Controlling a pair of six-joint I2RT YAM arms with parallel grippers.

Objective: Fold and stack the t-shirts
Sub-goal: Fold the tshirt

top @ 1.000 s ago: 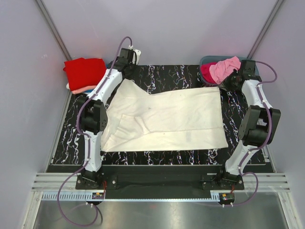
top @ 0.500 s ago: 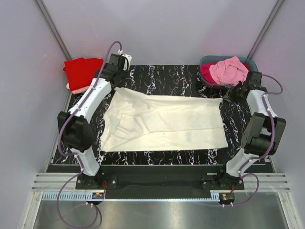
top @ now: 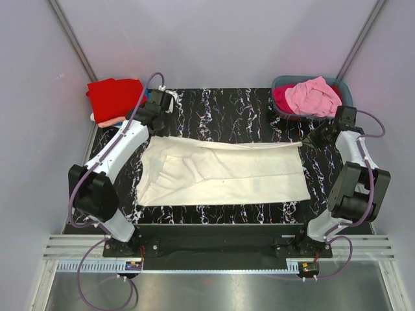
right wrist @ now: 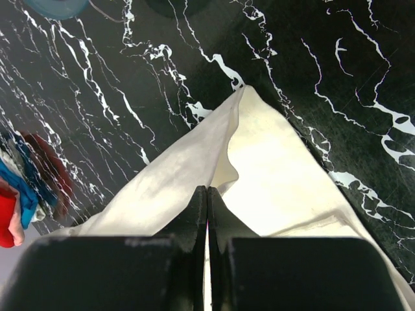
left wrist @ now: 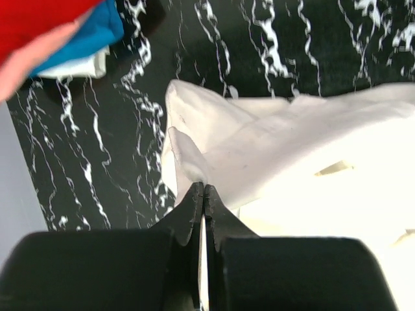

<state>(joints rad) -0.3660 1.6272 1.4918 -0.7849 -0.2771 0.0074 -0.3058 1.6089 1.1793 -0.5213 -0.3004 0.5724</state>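
Two tools are in play, and I read both as clamped fully shut on cloth. The left tool [left wrist: 203, 189] pinches the far-left corner of the cream t-shirt [top: 227, 172], with a small fold of fabric standing up from between its closed tips. The right tool [right wrist: 206, 190] pinches the far-right corner, where the cloth narrows to a point at its tips.

Edges and clearance:
1. The cream t-shirt's far edge runs as a nearly straight line between the two tools, with a narrow band folded over along it.
2. Its near edge lies flat, parallel to the front edge of the desk [top: 240, 107]; a thin strip of bare black marble shows between them.
3. Beyond the far edge, a broad band of bare desk runs from left to right (the widest free room I see).
4. At the far-left corner sits a stack: the red t-shirt [top: 115, 96] on top, the salmon t-shirt [top: 109, 121] and blue t-shirt [left wrist: 84, 35] showing beneath. It lies just beside the left arm's wrist.
5. At the far-right corner stands the tub [top: 342, 87], holding the pink t-shirt [top: 313, 96] over the magenta t-shirt [top: 282, 98], near the right arm's wrist.
6. On the left side, the cream t-shirt stops short of the desk's edge.
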